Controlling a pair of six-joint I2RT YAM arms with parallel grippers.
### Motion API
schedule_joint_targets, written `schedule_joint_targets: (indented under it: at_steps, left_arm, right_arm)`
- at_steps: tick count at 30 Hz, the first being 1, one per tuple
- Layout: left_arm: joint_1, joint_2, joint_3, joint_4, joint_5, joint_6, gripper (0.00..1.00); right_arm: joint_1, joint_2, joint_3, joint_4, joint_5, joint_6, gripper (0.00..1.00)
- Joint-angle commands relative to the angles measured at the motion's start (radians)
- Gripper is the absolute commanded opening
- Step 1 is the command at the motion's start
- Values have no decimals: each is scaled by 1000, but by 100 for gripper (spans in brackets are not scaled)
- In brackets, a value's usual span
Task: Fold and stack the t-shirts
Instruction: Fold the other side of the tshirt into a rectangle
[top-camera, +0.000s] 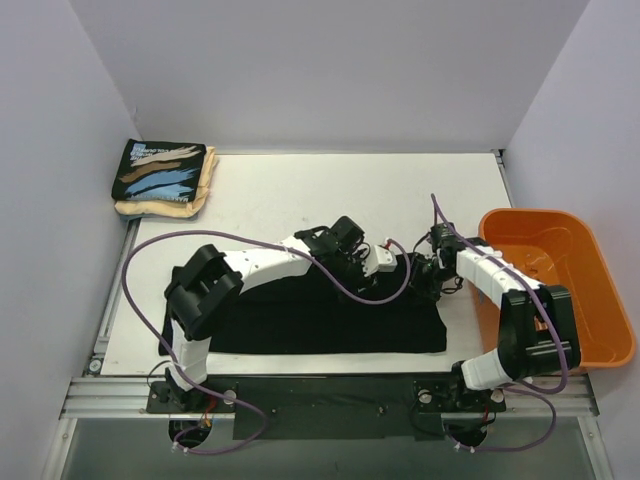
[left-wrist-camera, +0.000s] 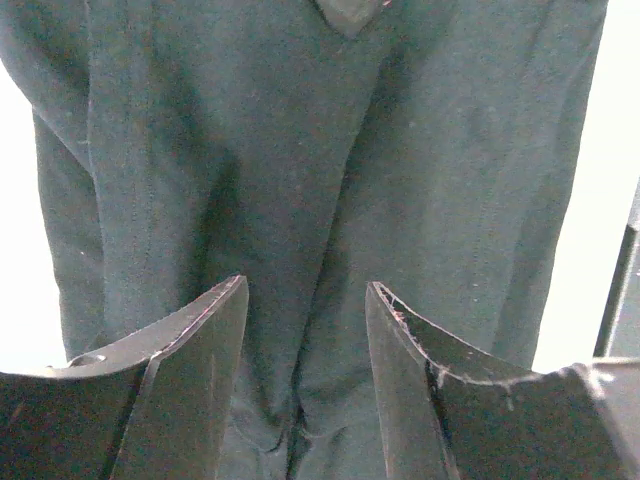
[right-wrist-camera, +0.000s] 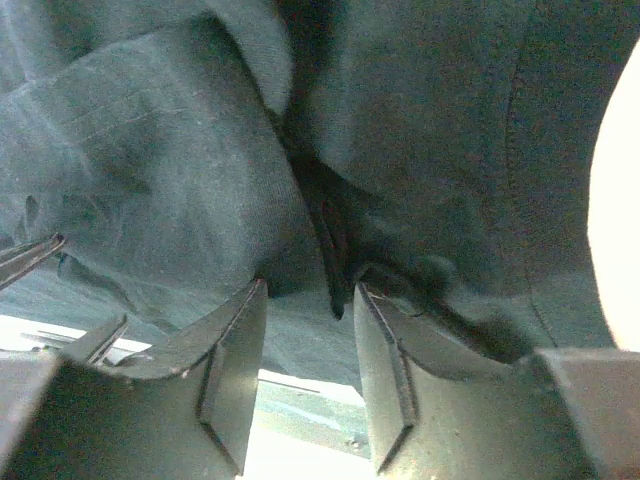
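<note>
A plain black t-shirt (top-camera: 320, 320) lies partly folded across the near middle of the table. My left gripper (top-camera: 358, 268) hovers over its far edge, jaws open. In the left wrist view the left gripper (left-wrist-camera: 305, 290) has the black cloth (left-wrist-camera: 300, 150) spread beyond its tips, nothing pinched. My right gripper (top-camera: 425, 280) is at the shirt's far right corner, also open. In the right wrist view, a bunched fold of the shirt (right-wrist-camera: 150, 180) rests against the right gripper (right-wrist-camera: 310, 290) tips. Folded at the back left, a black brush-stroke print t-shirt (top-camera: 160, 172) sits on a cream one (top-camera: 165, 207).
An orange plastic basket (top-camera: 590, 300) stands at the right edge of the table, close beside the right arm. White walls close in the left, back and right. A metal rail (top-camera: 300, 390) runs along the near edge by the arm bases.
</note>
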Motion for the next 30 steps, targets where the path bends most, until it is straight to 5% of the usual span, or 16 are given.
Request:
schedule_joint_targets:
  at_steps: [1, 6, 9, 12, 16, 28, 30]
  left_arm:
    - [-13, 33, -6, 62, -65, 29, 61]
    - [-20, 50, -23, 110, -120, 3, 51]
    - [-23, 53, -29, 116, -133, 11, 42]
    - [-25, 54, -16, 96, -122, 9, 19]
    - [-23, 48, 49, -6, -44, 29, 11]
    - [-23, 11, 0, -50, 1, 103, 8]
    - [-25, 13, -2, -59, 2, 115, 15]
  right_arm:
    - [6, 14, -21, 8, -29, 23, 31]
    - [6, 14, -13, -15, 4, 10, 4]
    - [9, 1, 7, -42, 26, -16, 0]
    - [15, -6, 26, -85, 43, -41, 0]
    - [30, -27, 69, -162, 81, -81, 0]
    - [52, -107, 14, -263, 43, -81, 0]
    - [47, -92, -6, -233, 41, -84, 0]
